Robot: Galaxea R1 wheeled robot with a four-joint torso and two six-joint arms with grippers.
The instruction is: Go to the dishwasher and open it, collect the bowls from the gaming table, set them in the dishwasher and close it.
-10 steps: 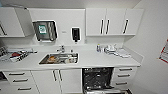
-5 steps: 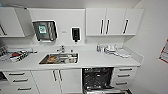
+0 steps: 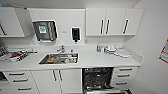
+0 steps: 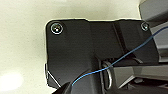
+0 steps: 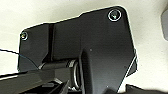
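In the head view the dishwasher [image 3: 98, 78] stands under the white counter, right of the sink cabinet. Its door is folded down toward me and the dark inside with wire racks shows. The bowls and the gaming table are out of view. Both wrist views look down on pale floor past the robot's own dark plates.
A steel sink [image 3: 59, 58] with dishes in it is set in the counter [image 3: 95, 61]. White drawers [image 3: 125, 76] flank the dishwasher on the right, a wall [image 3: 155, 50] closes the right side. Wall cabinets [image 3: 112, 22], a paper dispenser [image 3: 45, 30] and a soap dispenser [image 3: 75, 33] hang above.
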